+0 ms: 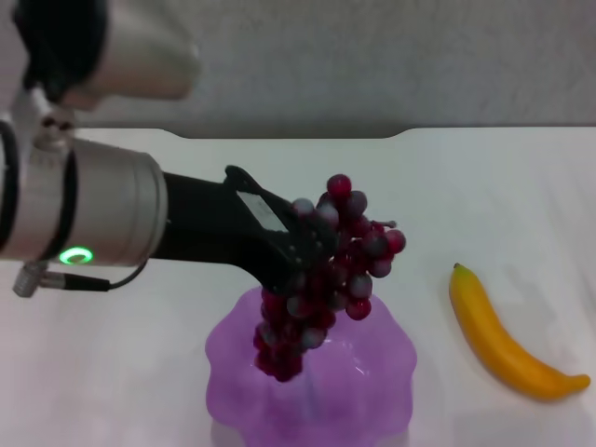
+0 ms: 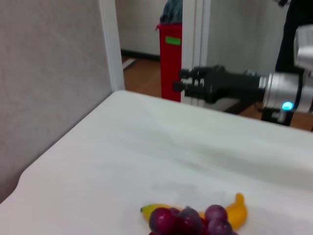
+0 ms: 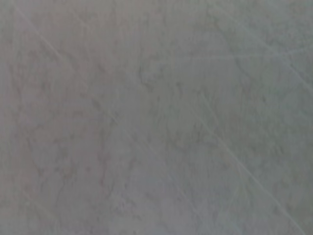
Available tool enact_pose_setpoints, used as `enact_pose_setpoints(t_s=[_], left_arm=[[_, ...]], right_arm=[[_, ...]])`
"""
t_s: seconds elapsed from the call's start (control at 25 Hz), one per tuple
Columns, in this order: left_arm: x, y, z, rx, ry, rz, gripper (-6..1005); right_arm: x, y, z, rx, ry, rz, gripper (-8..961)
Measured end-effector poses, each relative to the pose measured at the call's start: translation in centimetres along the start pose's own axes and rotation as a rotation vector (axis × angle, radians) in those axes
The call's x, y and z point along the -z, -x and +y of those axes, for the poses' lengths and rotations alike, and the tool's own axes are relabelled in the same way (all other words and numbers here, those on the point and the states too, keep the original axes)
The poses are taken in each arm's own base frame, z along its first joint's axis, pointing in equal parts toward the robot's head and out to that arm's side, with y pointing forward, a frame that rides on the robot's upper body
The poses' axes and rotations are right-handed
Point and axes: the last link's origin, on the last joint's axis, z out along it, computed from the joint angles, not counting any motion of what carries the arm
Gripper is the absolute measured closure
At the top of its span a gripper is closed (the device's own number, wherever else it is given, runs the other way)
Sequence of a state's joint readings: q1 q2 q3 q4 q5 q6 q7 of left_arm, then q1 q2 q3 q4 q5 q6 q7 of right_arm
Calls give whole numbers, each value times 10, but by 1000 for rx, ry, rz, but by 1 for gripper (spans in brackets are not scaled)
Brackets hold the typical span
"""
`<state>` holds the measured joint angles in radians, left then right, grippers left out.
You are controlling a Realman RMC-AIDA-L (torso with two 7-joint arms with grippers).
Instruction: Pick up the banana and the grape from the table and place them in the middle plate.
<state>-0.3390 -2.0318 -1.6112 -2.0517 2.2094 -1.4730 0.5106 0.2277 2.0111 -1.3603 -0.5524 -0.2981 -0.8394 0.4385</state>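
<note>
The grape (image 1: pixel 326 279), a dark red-purple bunch, hangs in the air over the far rim of the middle plate (image 1: pixel 372 396), its lower end still well above the dish. My left gripper (image 1: pixel 305 253) reaches in from the left and is shut on the bunch's upper part. The yellow-orange banana (image 1: pixel 507 340) lies flat on the table (image 1: pixel 484 186) to the right of the plate. In the left wrist view the grape (image 2: pixel 188 221) sits in front of the banana (image 2: pixel 235 211). My right gripper (image 2: pixel 183 84) hovers far off beyond the table's edge.
A grey wall runs behind the table's notched far edge (image 1: pixel 298 137). A red bin (image 2: pixel 170 54) and a doorway stand beyond the table. The right wrist view holds only a plain pale surface.
</note>
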Motion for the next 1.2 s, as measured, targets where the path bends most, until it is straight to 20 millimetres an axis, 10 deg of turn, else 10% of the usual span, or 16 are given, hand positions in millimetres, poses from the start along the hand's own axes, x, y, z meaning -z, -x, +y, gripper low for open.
enact_pose_setpoints(t_s=[0.6,1.2], left_arm=[[-58,18,4,3,53,-92,955],[-137,86,-19,-48,-3,-256,880]], right_arm=[[-1,3,1,1,5,-15,470],[-1,3,1,2,7,-16,470]])
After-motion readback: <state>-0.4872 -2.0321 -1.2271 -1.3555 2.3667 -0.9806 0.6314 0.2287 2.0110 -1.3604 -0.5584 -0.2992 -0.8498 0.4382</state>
